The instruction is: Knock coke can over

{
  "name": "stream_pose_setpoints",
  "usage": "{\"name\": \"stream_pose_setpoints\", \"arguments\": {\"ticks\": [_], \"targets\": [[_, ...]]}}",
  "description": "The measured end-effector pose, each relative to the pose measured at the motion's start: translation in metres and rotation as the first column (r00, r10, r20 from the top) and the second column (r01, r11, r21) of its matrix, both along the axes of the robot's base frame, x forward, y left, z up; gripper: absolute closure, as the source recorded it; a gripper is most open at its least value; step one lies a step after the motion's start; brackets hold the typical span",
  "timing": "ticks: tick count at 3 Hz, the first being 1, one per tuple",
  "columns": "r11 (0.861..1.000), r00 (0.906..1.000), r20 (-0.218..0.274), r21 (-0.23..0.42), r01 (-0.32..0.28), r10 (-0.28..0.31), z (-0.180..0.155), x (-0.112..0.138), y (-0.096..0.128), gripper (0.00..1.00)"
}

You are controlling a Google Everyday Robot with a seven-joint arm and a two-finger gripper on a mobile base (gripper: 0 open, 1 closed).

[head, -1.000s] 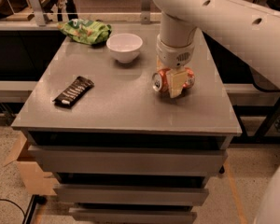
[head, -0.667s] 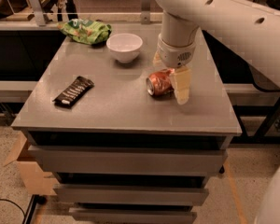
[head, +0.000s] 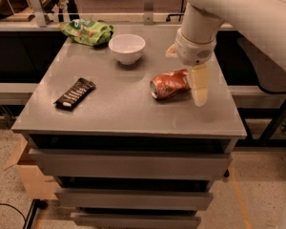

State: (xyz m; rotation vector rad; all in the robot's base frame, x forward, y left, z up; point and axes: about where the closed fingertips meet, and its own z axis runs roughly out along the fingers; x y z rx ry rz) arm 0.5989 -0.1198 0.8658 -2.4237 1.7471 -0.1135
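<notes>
The coke can (head: 169, 85), orange-red and dented, lies on its side on the grey table (head: 124, 113), right of centre, with its silver top facing left. My gripper (head: 186, 75) hangs from the white arm just above and to the right of the can, open and holding nothing. One cream finger (head: 199, 87) points down right beside the can's base. The other finger (head: 171, 50) shows behind the wrist.
A white bowl (head: 127, 48) stands behind the can to the left. A green snack bag (head: 87, 32) lies at the far left corner. A dark snack bar wrapper (head: 75, 93) lies at the left. The table's right edge is close to the finger. Drawers sit below.
The can lay on its side between the fingers; it still lies on its side. The gripper has let go and shifted slightly right.
</notes>
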Motion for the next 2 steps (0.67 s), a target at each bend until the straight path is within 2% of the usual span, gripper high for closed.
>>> {"name": "stream_pose_setpoints", "arguments": {"ticks": [1,2], "targets": [[0.997,0.9982,0.044,0.071,0.038,-0.041,0.014,-0.008,-0.027,0.00],[0.982,0.9899,0.087,0.165,0.096,-0.111,0.022,-0.017,-0.067,0.00]]}}
